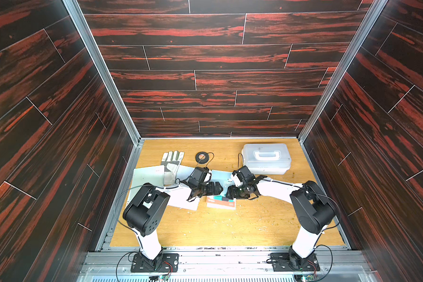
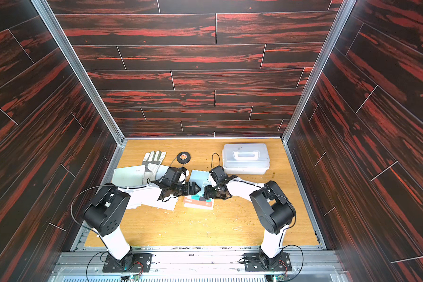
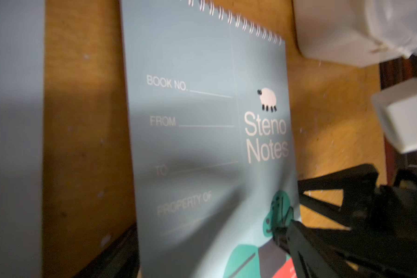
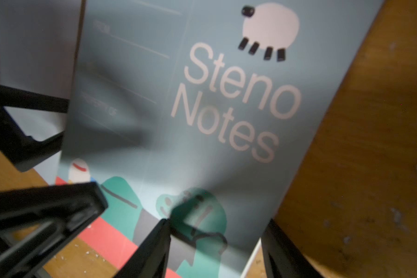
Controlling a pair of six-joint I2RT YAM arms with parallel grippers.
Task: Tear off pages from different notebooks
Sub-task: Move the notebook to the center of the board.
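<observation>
A small spiral-bound steno notebook with a pale blue cover, teal shapes and a coral band (image 1: pixel 219 176) is found lying at the centre of the wooden table (image 1: pixel 230 227). Its cover faces up and its wire coil is turned toward the far wall, near a translucent white plastic box with a handle (image 1: pixel 266 157). A larger pale grey-green notebook (image 1: pixel 147 174) is noted at the left, partly overlain by a white-and-grey work glove (image 1: pixel 171 164). Loose white sheets (image 1: pixel 185 203) lie beneath the left arm. The left gripper (image 1: pixel 217 188) is set over the small notebook's left side, with jaws spread wide and nothing in them. The right gripper (image 1: pixel 230 193) is set at the cover's lower right, its jaws parted part-way. One fingertip (image 3: pixel 296 231) appears to touch the cover near its edge, but nothing is clamped. The step in hand is judged to be opening the cover so that a page can be reached. This is best done with the free edge lifted by one finger while the pad is pinned near the coil by the other arm, so that the whole pad is not dragged. A single page should then be taken and pulled away from the coil.
</observation>
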